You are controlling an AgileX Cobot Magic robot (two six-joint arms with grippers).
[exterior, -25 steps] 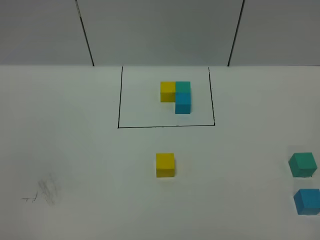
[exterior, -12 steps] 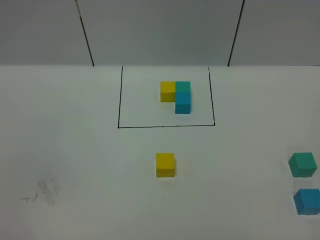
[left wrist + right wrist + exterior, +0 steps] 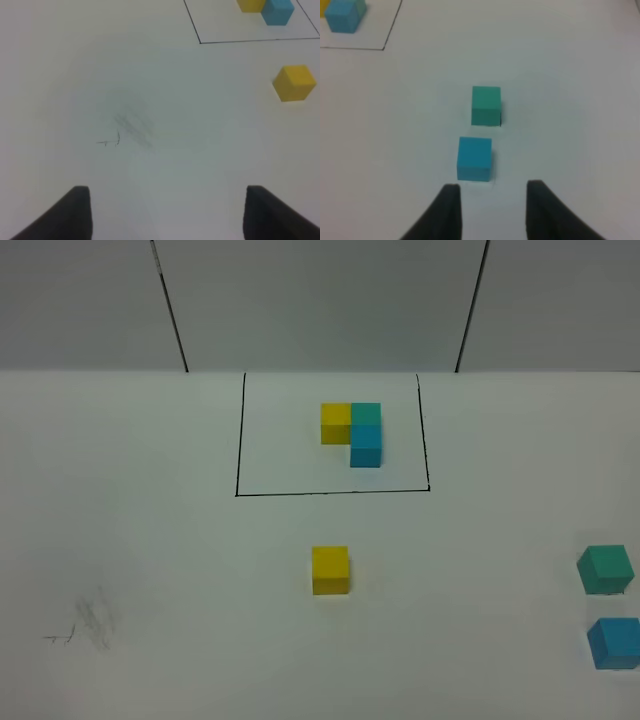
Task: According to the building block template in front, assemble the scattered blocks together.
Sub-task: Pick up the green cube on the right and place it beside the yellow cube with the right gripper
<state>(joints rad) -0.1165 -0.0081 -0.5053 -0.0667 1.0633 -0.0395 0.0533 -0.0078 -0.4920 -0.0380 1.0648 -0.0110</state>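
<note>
Exterior high view is showing the white table (image 3: 150,520) with the building block template (image 3: 355,432) sitting toward the far side. It's a small L of joined cubes, yellow beside teal-green and blue just in front of the teal-green, all lying inside a black-outlined rectangle (image 3: 330,492). The scattered blocks are sitting nearer the camera, none of them touching each other. The yellow cube (image 3: 330,570) is resting near the middle, just outside the rectangle's near line. The teal-green cube (image 3: 605,569) and the sky-blue cube (image 3: 613,642) are sitting well off to the right, near each other but apart, right at the picture's edge. A faint pencil scribble (image 3: 90,625) is marking the table over on the left.

Left wrist view is showing the left pincer (image 3: 167,190) hanging above the table with the scribble just ahead of it, fingers spread wide and nothing between them. The right pincer (image 3: 493,185) is hovering just short of the sky-blue cube with its fingers drawn in narrow — gripping nothing and not touching the cube.
</note>
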